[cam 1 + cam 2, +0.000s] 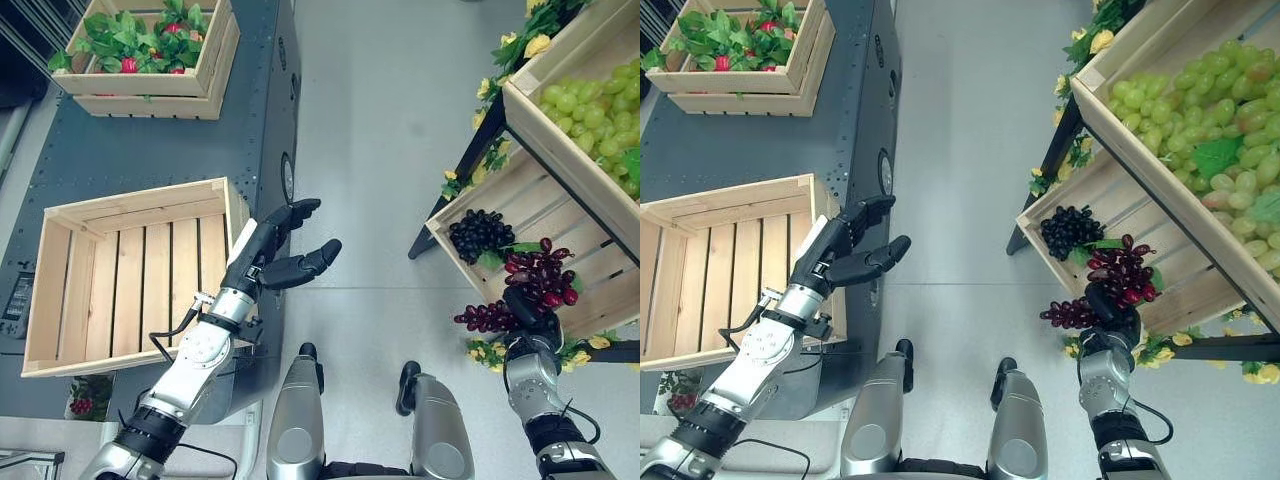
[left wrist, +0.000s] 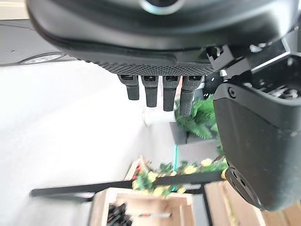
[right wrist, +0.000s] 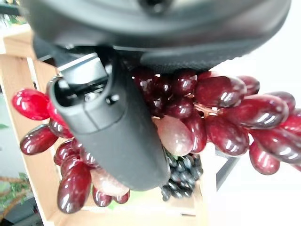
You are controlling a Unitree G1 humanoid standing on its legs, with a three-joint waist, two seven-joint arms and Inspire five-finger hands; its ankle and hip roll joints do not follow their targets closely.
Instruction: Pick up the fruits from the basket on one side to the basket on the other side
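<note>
Right wrist view: my right hand [image 3: 113, 136] has its thumb curled round the red grapes [image 3: 221, 122], I think firmly.
Grapes' place: at the front rim of the lower shelf crate [image 1: 545, 215], beside black grapes [image 1: 480, 233].
Left hand [image 1: 285, 255]: fingers straight and spread, beside my empty crate [image 1: 130, 270].

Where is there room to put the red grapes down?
The big wooden crate beside the left robot hand is all bare slats, so there is plenty of room. The far crate is packed with leaves. The crate by the right robot hand, which grips the red grapes, already holds black grapes.
</note>
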